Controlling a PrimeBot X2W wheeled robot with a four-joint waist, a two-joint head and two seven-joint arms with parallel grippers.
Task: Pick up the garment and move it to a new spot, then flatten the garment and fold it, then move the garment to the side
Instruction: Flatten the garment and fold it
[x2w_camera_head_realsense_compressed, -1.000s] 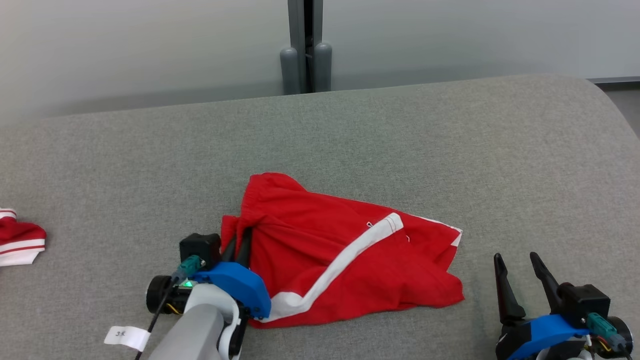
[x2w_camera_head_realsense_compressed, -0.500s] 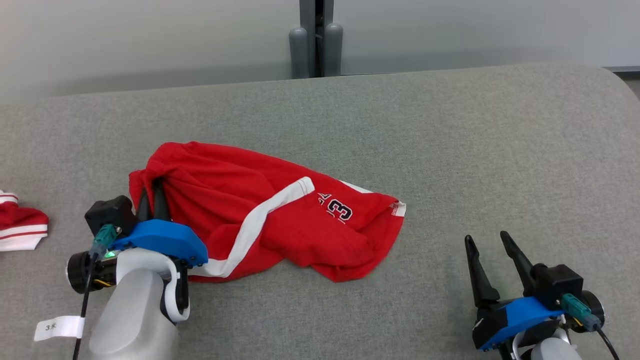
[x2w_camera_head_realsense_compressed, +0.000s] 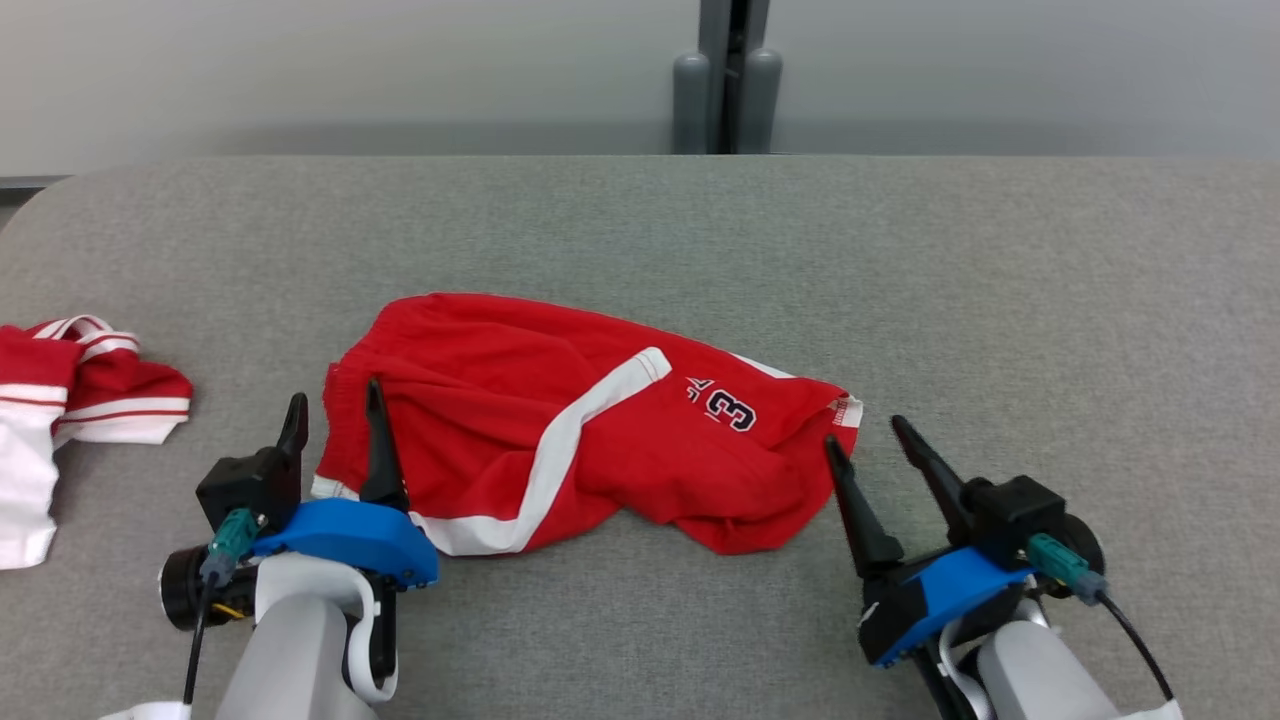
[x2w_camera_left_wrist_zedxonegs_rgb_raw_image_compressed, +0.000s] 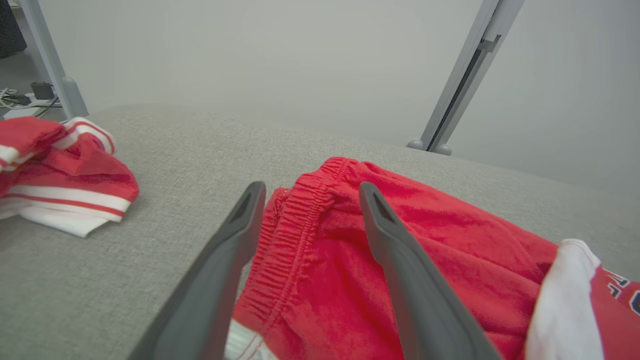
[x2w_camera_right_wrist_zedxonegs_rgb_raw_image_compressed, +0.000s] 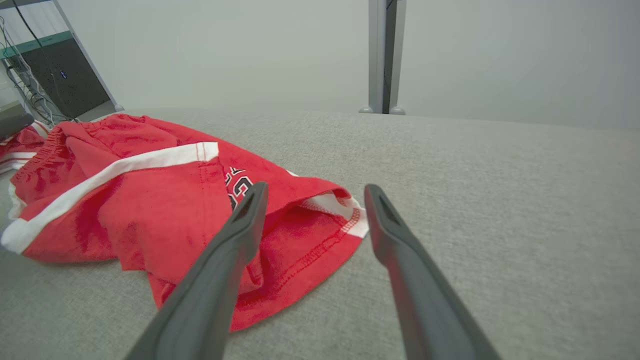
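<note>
The red shorts (x2w_camera_head_realsense_compressed: 470, 380) lie crumpled on the grey padded table (x2w_camera_head_realsense_compressed: 1000, 300), a little left of the middle. A white stripe (x2w_camera_head_realsense_compressed: 600, 415) runs slanted across the front. There is a dark number 3 (x2w_camera_head_realsense_compressed: 735, 408) near the right end. The stretchy waistband (x2w_camera_left_wrist_zedxonegs_rgb_raw_image_compressed: 295, 220) is at the left end. A leg hem (x2w_camera_head_realsense_compressed: 845, 410) with white trim is at the right end.

The left gripper (x2w_camera_head_realsense_compressed: 335, 395) is at the waistband end. Its two dark fingers are wide apart and they hold nothing. In the left wrist view, the edge of the waistband lies in the gap between the fingers. One finger is over the red cloth and the other is over the bare table.

The right gripper (x2w_camera_head_realsense_compressed: 863, 435) is just beside the leg hem. Its fingers are wide apart too, and they hold nothing. In the right wrist view, the corner of the hem lies between the fingers. One finger is over the cloth and the other is over the bare table.

Another piece of red and white clothing (x2w_camera_head_realsense_compressed: 80, 380) lies bunched up at the far left of the table, well apart from the shorts. Behind the table is a pale wall (x2w_camera_head_realsense_compressed: 300, 70) with a grey post (x2w_camera_head_realsense_compressed: 727, 90) standing against it.
</note>
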